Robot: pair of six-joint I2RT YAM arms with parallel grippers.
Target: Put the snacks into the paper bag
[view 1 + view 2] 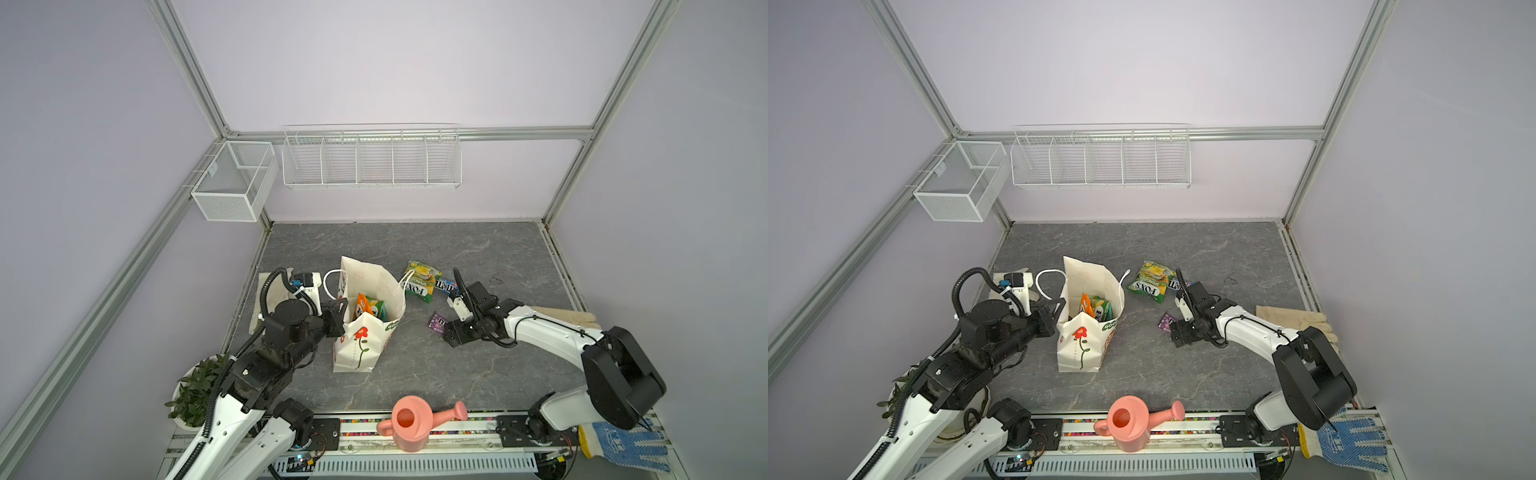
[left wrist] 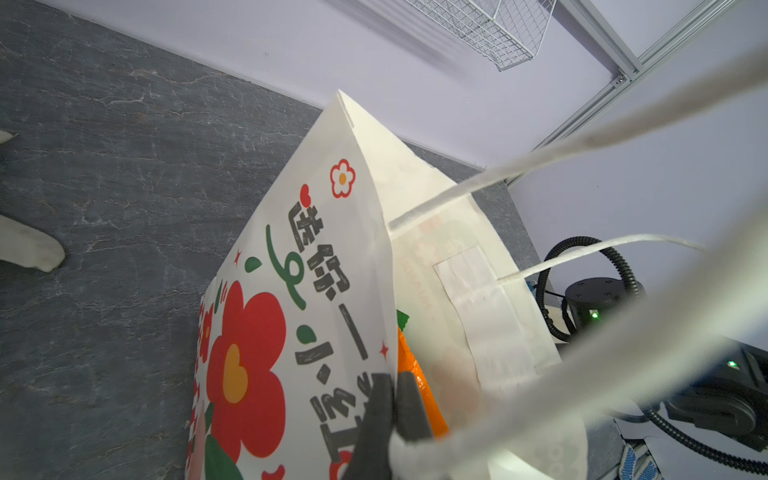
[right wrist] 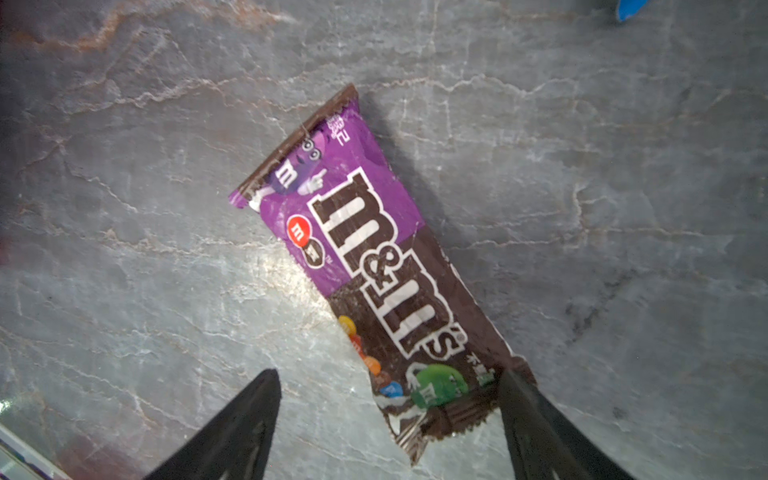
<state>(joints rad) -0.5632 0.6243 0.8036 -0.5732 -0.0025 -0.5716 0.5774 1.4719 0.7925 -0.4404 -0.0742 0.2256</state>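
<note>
right gripper (image 3: pixel 387 386) wide open over purple candy pack (image 3: pixel 374 249)
near end between my jaws, long axis pointing away.

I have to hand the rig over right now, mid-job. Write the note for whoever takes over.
The left gripper is shut on the left side of the paper bag at its rim, with the bag upright and its mouth open.
The right gripper is open, low over the purple M&M's pack, jaws astride one end; not gripped yet.
Done: an orange packet and a green packet stand inside the bag; anything beneath is hidden.
Left: the purple pack, the green-yellow FOX'S bag and the blue M&M's pack lie on the table, right of the bag.
</note>
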